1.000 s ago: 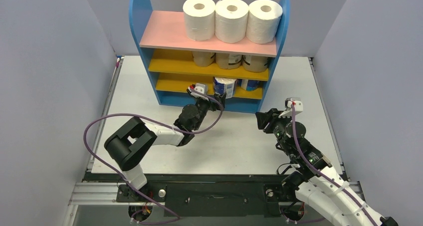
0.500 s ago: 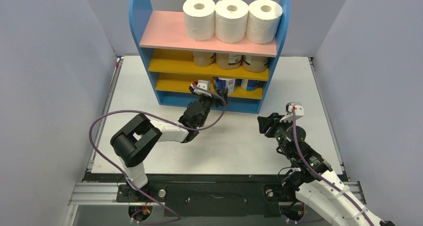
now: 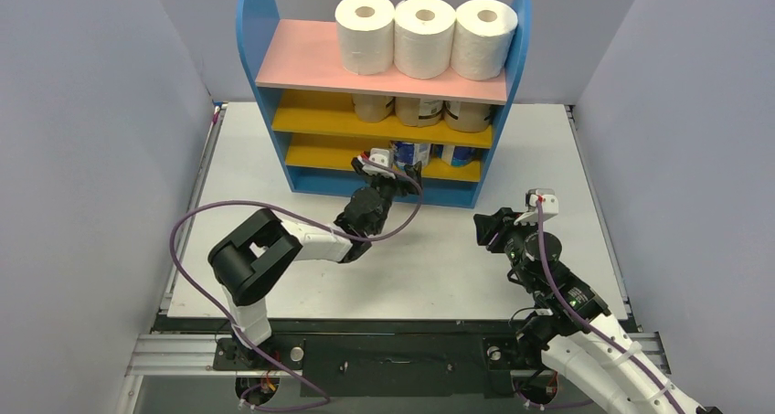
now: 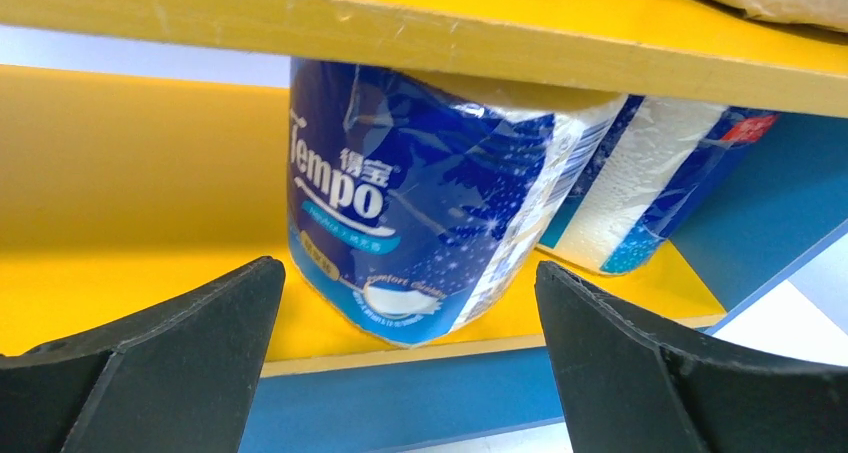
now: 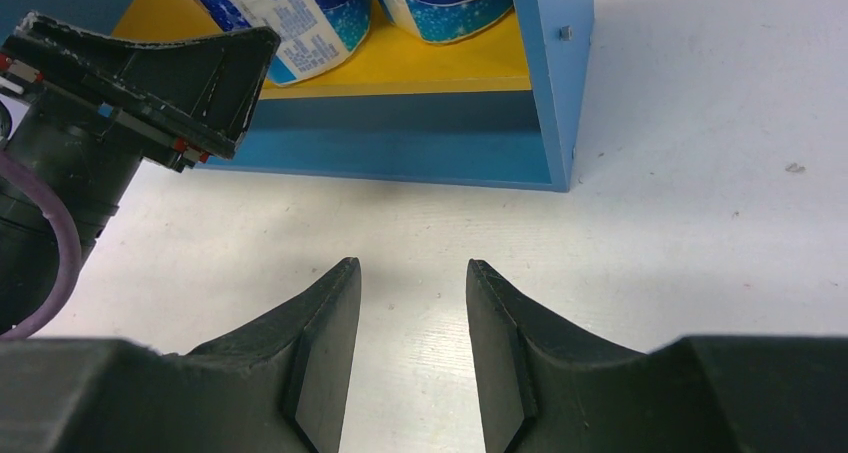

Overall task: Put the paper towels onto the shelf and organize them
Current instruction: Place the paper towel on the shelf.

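Your left claw (image 4: 407, 268) has pushed forward over the last second. The blue roll (image 4: 400, 193) now stands on the shelf's (image 3: 306, 62) lower yellow board, straight ahead between wide fingers that push against it. It looks placed. The wrist view shows that roll and the second blue roll (image 4: 640, 188) just right of it; overhead, upper boards mostly hide them. Your right claw (image 5: 412, 268) is narrow and empty over the worktop (image 5: 700, 233).

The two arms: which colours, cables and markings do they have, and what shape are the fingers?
The left arm and right arm have black joints and white link covers. A purple cable loops along each. Each wrist carries a white block with red marks. The fingers are black tapered wedges.
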Robot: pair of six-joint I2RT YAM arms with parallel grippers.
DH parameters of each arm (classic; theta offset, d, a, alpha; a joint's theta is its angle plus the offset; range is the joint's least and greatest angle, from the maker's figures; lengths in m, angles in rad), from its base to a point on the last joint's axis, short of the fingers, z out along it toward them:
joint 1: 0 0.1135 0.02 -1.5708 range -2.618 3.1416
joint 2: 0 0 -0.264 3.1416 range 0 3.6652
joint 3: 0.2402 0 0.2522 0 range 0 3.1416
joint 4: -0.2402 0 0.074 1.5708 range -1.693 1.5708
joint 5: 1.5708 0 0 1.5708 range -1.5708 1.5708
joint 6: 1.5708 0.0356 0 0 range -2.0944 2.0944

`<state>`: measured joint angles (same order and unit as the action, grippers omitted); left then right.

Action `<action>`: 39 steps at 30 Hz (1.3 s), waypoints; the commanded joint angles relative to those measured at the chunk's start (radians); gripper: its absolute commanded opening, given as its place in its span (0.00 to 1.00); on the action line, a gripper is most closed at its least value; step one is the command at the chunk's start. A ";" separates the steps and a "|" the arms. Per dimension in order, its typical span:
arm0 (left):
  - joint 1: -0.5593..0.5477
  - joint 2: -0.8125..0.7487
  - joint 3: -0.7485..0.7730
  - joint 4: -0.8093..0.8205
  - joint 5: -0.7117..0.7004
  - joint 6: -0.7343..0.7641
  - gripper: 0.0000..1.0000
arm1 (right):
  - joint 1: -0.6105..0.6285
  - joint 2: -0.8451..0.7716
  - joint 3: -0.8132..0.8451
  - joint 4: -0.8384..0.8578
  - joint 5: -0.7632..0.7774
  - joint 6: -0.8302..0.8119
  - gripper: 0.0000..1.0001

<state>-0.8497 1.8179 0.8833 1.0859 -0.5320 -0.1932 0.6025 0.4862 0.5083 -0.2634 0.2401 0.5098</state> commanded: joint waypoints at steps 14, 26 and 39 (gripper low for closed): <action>0.183 -0.092 -0.152 0.184 0.399 -0.172 0.96 | -0.003 -0.037 -0.007 0.000 0.010 -0.017 0.40; 0.219 0.007 -0.063 0.191 0.511 -0.211 0.96 | -0.001 -0.036 -0.007 -0.014 0.016 -0.024 0.39; 0.219 0.084 0.004 0.179 0.453 -0.203 0.96 | -0.001 -0.033 -0.015 -0.012 0.029 -0.025 0.39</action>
<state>-0.6361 1.8732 0.8413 1.2362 -0.0593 -0.3889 0.6025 0.4572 0.5030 -0.2932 0.2466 0.4988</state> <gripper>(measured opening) 0.966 0.392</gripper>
